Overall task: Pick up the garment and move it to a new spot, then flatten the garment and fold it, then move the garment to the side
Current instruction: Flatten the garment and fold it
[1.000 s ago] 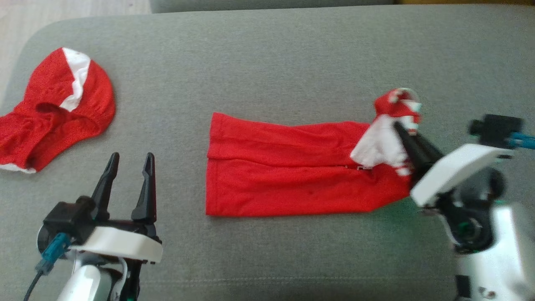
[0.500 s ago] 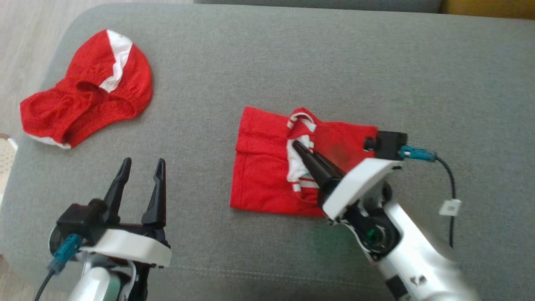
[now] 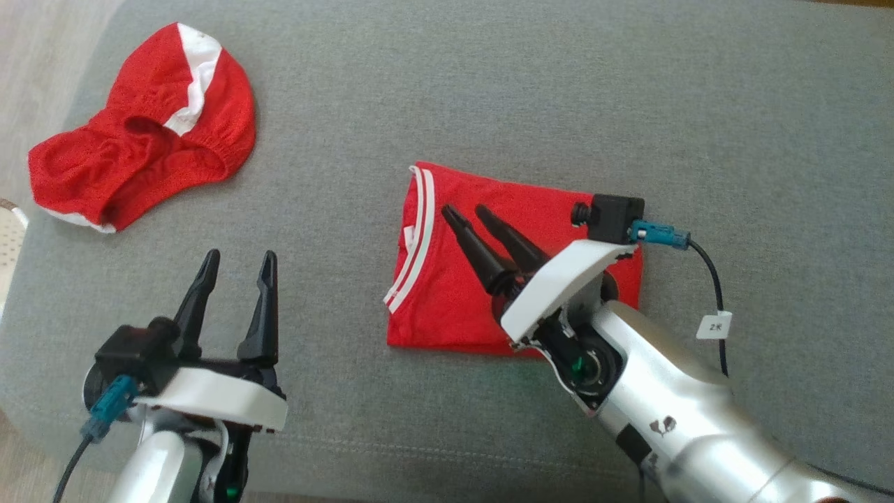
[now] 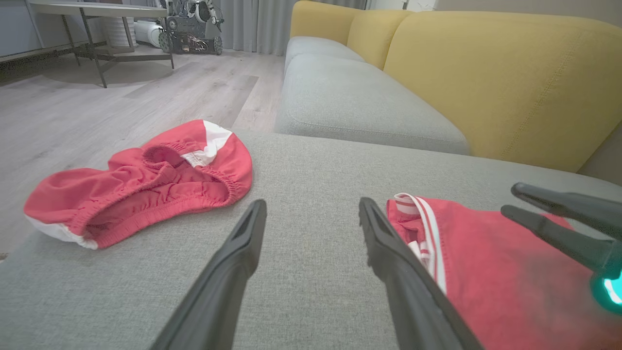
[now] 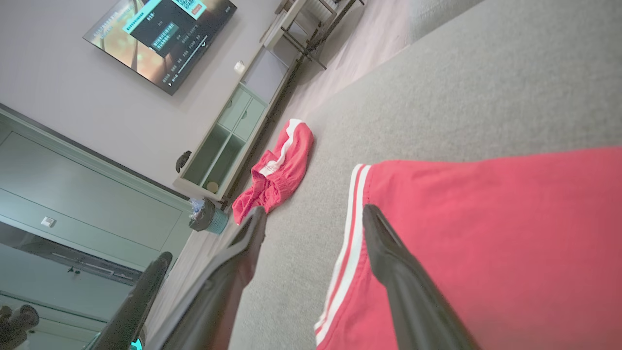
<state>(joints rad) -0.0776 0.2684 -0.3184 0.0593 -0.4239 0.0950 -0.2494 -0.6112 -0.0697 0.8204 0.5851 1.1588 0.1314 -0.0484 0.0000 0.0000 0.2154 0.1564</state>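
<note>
Both pincers are standing spread in the head view. My right pincer, which was pinching the garment's end a second ago and carrying it across, is now letting go. The garment is lying doubled over beneath its fingers, striped hem just beyond the tips. My left pincer is idling well aside, holding nothing, with the shorts lying beyond it on the cushion.

In the left wrist view, the left pincer is hanging spread over bare cushion, with the garment beside its right finger.

In the right wrist view, the right pincer is straddling the striped hem, one finger over red cloth.

I am judging the fold done; the move aside is waiting.
</note>
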